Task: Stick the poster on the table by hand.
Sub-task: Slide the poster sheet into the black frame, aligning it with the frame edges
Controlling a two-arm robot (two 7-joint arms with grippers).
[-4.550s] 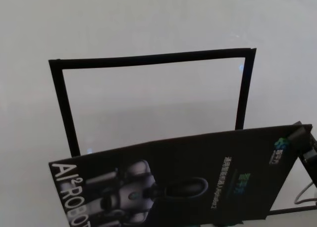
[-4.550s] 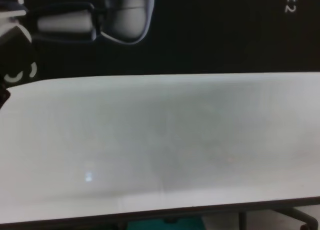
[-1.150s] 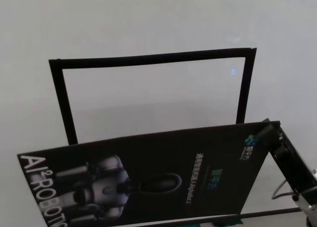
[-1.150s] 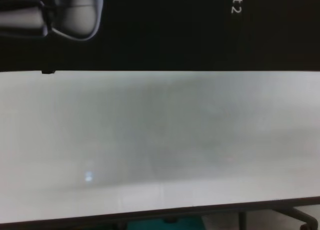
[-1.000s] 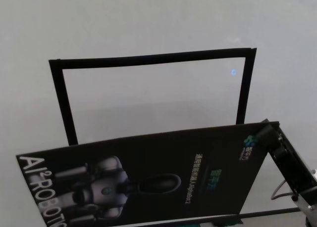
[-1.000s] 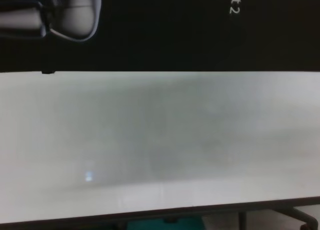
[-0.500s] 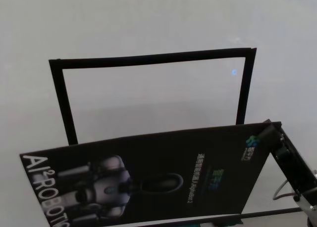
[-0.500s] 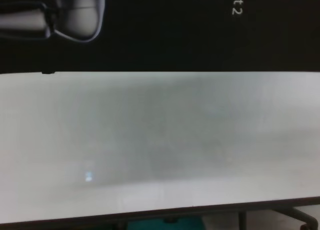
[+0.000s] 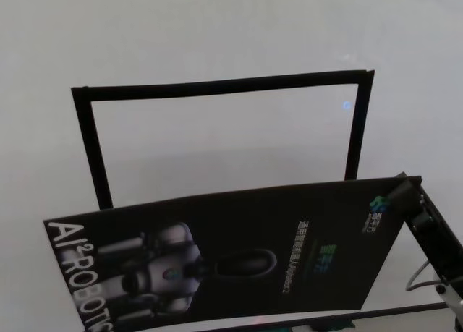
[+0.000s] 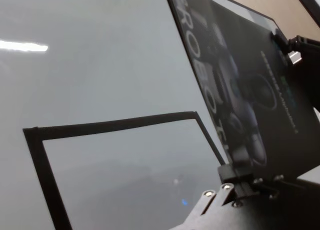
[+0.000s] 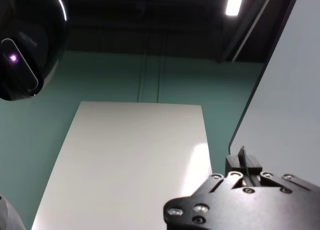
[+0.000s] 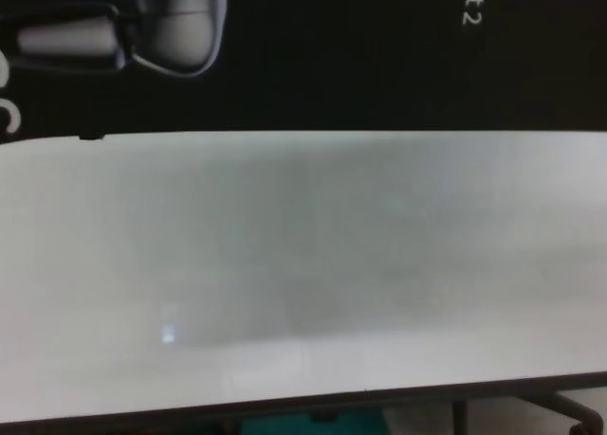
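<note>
The poster (image 9: 239, 252), glossy black with a silver robot picture and white lettering, hangs tilted over the near part of the white table (image 9: 217, 28). My right gripper (image 9: 405, 189) is shut on its far right corner. That grip also shows in the right wrist view (image 11: 243, 166), on the sheet's thin edge. My left gripper (image 10: 239, 176) is shut on the poster's near left corner and is out of the head view. In the chest view the poster (image 12: 332, 56) fills the top, above the bare table (image 12: 303, 264).
A rectangular black tape frame (image 9: 217, 86) lies on the table; the poster hides its near side. The frame also shows in the left wrist view (image 10: 115, 125). The table's near dark edge (image 12: 285, 402) runs along the bottom of the chest view. A cable (image 9: 419, 278) loops by my right arm.
Over the last seconds the poster moved left with both grippers on it. In the last half second it shifted back a little to the right.
</note>
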